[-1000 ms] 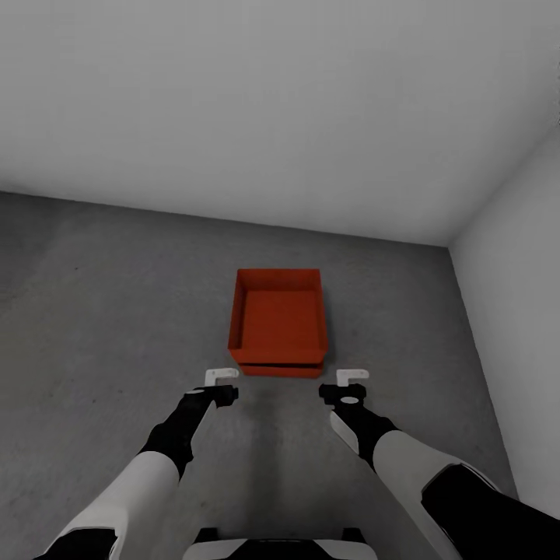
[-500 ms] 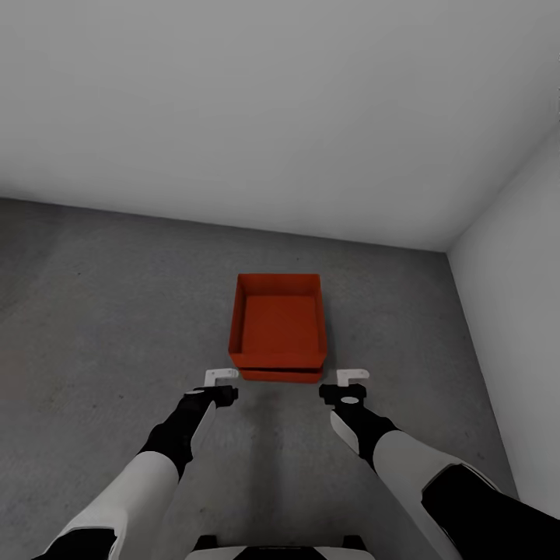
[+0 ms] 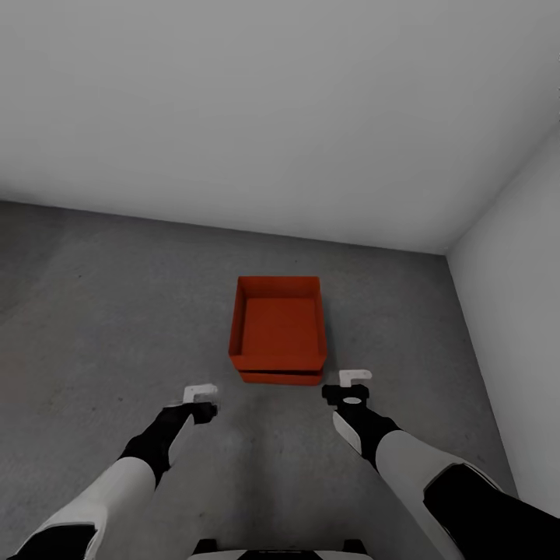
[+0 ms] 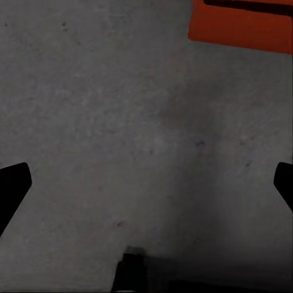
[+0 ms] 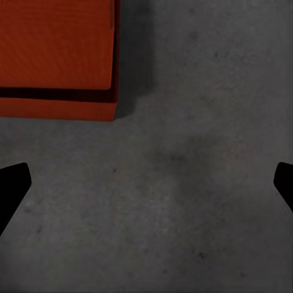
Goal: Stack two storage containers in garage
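From my head, the two storage containers [image 3: 277,330] sit stacked on the floor [image 3: 101,311]; thin, stiff, probably light. My left gripper [image 3: 199,395] and right gripper [image 3: 354,383] hang empty. Both wrist views show wide jaws; I'd grip opposite walls.

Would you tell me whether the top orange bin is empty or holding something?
Empty. The top bin sits upright on the lower bin, and the head view shows only its bare orange bottom.

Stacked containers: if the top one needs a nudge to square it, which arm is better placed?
Probably the right. The right gripper sits open beside the stack's near corner, while the left gripper is farther out over bare floor.
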Robot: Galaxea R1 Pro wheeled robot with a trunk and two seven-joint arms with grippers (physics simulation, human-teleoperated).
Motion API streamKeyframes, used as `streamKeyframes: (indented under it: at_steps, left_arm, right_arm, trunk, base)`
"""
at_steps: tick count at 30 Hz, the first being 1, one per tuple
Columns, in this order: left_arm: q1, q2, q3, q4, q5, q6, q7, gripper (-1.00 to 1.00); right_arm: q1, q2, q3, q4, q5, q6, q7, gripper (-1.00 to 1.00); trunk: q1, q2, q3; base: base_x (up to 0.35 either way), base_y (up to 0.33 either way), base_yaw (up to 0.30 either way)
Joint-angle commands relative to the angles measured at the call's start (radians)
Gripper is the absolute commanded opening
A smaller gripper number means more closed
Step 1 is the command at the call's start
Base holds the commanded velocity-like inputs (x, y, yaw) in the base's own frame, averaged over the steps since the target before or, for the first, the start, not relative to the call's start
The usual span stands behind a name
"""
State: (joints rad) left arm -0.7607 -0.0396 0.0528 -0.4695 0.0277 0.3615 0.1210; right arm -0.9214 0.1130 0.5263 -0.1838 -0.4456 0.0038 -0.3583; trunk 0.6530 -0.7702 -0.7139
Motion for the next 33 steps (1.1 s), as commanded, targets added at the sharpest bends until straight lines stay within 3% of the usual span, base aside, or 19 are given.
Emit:
streamKeyframes:
  at_steps: [1,5,13,33]
  left_arm:
    - [0.000,0.023,0.004,0.025,0.010,-0.012,0.002,1.00]
    - [0.000,0.071,0.003,0.098,0.019,-0.073,0.001,1.00]
    - [0.000,0.095,0.003,0.216,0.019,-0.154,0.001,1.00]
    - [0.000,0.108,0.004,0.252,0.021,-0.156,0.003,1.00]
  right_arm:
    - [-0.001,0.000,0.009,0.000,-0.009,0.001,-0.006,1.00]
    - [-0.001,0.002,0.009,0.000,-0.010,0.000,-0.007,1.00]
    - [-0.001,-0.001,0.008,0.014,-0.012,0.001,-0.005,1.00]
    - [-0.001,-0.007,0.007,0.026,-0.015,0.003,-0.006,1.00]
  trunk:
    - [0.000,-0.001,-0.001]
    - [0.000,-0.001,0.002]
    - [0.000,-0.001,0.013]
    - [0.000,-0.001,0.021]
  base:
    - [0.000,0.000,-0.004]
    - [0.000,0.000,-0.071]
    - [0.000,0.000,-0.129]
    - [0.000,0.000,-0.042]
